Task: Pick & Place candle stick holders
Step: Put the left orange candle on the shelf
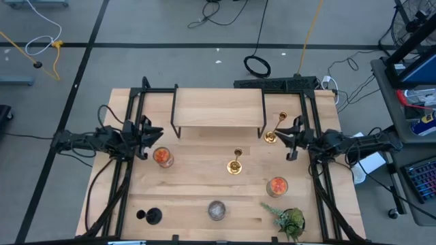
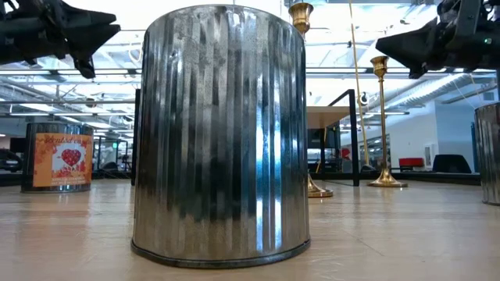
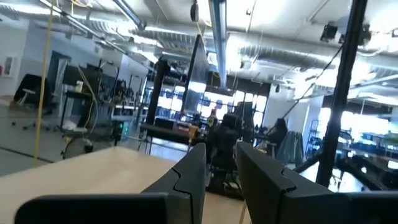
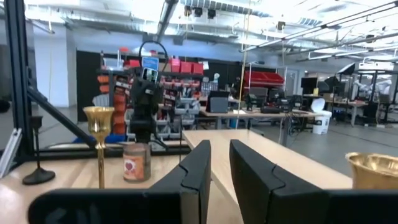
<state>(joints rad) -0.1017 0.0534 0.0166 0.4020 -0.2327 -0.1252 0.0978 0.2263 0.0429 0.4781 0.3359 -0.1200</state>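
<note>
Grey floor (image 1: 170,27) with cables (image 1: 257,65), bright ceiling lights (image 4: 149,7)

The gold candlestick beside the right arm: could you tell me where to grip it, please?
Probably the thin stem of the gold candlestick, coming level from the right tool's side: it stands upright, and its flat base and small cup offer poorer purchase.

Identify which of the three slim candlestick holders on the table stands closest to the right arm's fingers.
The shiny gold-brass candlestick holder beside the right gripper. The other gold-brass holder stands mid-table, and the black holder sits in the near left corner.
</note>
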